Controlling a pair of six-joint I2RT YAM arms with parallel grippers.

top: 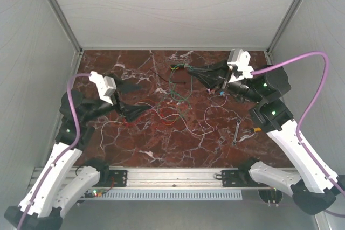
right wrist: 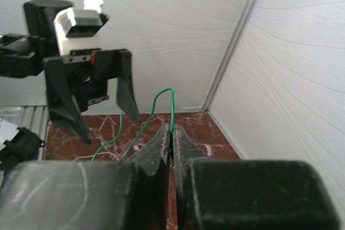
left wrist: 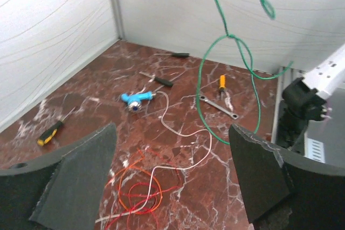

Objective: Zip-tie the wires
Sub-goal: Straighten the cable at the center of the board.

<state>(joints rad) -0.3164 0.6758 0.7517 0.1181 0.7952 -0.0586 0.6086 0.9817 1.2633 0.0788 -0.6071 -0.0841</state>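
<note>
The wires lie loose on the marble table: a tangle of thin red and orange strands (left wrist: 143,192) (top: 156,119) with a white strand (left wrist: 188,133) snaking across them. My left gripper (left wrist: 172,136) (top: 135,99) hovers over that tangle, open, with nothing between its fingers. A green wire (right wrist: 161,98) (left wrist: 237,52) (top: 172,84) hangs in loops above the table. My right gripper (right wrist: 172,133) (top: 190,71) is shut on the green wire's upper end, raised at the back of the table. The left gripper (right wrist: 102,100) also appears opposite in the right wrist view.
Small tools lie around: a blue object (left wrist: 135,100), a yellow-and-black screwdriver (left wrist: 51,132), a wrench (left wrist: 218,106) (top: 237,130), an orange-handled tool (left wrist: 222,82) and a black screwdriver (left wrist: 159,79). White walls enclose the table on three sides.
</note>
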